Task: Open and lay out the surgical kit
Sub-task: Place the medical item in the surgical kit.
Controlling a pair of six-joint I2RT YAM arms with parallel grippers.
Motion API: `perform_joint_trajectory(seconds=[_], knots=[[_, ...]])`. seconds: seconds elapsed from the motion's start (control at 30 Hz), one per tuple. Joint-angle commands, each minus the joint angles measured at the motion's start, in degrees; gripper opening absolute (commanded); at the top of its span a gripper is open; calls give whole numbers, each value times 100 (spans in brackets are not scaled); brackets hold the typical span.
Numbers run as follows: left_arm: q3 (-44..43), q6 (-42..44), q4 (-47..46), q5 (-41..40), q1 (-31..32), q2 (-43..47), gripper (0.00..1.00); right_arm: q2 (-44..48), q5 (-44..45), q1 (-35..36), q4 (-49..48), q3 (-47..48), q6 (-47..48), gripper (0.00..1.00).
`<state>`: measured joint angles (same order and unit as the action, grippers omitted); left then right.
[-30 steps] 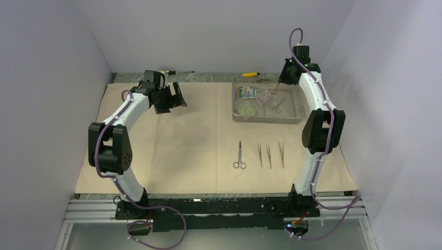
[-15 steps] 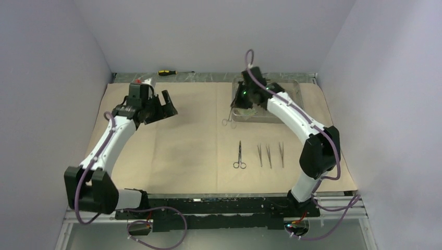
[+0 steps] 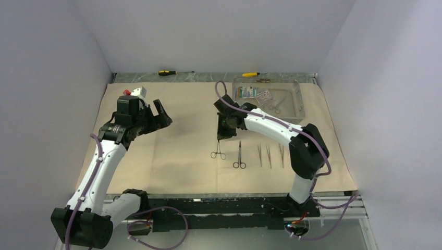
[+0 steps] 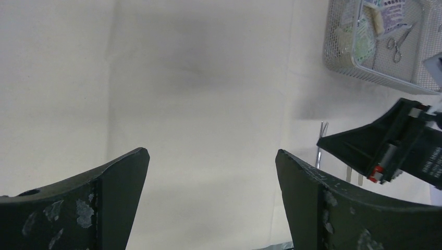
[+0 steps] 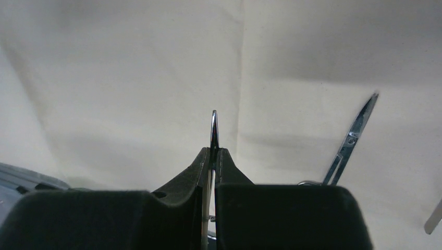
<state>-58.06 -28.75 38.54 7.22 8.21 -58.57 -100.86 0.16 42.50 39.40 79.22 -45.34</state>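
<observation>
We see our right gripper (image 5: 213,151) pinched tight on a clamp (image 5: 214,125) over the wrap cloth (image 3: 177,146), scissors (image 5: 349,143) lying just to its right. Our left gripper (image 4: 211,152) gapes wide, holding nothing, with the mesh tray (image 4: 333,54) well off to its right.

Print on packets (image 3: 246,92) too small

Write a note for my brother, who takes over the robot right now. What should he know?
The left gripper is open and empty, over the cloth.
The right gripper is shut on a clamp, beside the scissors.
Done: cloth spread flat; scissors and three tweezers in a row on it.
To do: set this clamp down, then move the packets and the second clamp out of the tray.
</observation>
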Motion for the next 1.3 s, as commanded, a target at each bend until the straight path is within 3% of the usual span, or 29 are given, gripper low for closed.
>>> perform_joint_trajectory(seconds=[0.0, 0.7, 0.77, 0.87, 0.97, 1.27], knots=[[-57, 26, 198, -43, -21, 34, 98, -337, 293, 73, -106, -55, -146, 0], [138, 47, 66, -149, -21, 73, 98, -1217, 333, 177, -121, -109, 100, 4], [138, 30, 72, -173, -23, 73, 98, -1241, 293, 173, -58, -75, 128, 10], [127, 23, 68, -195, -21, 109, 98, -1143, 300, 179, 63, 74, 203, 28], [116, 19, 36, -261, -23, 169, 98, -932, 380, 172, 217, 407, 282, 37], [2, 54, -188, -297, -21, 175, 99, 92, 1052, -380, 568, 1132, 747, 42]])
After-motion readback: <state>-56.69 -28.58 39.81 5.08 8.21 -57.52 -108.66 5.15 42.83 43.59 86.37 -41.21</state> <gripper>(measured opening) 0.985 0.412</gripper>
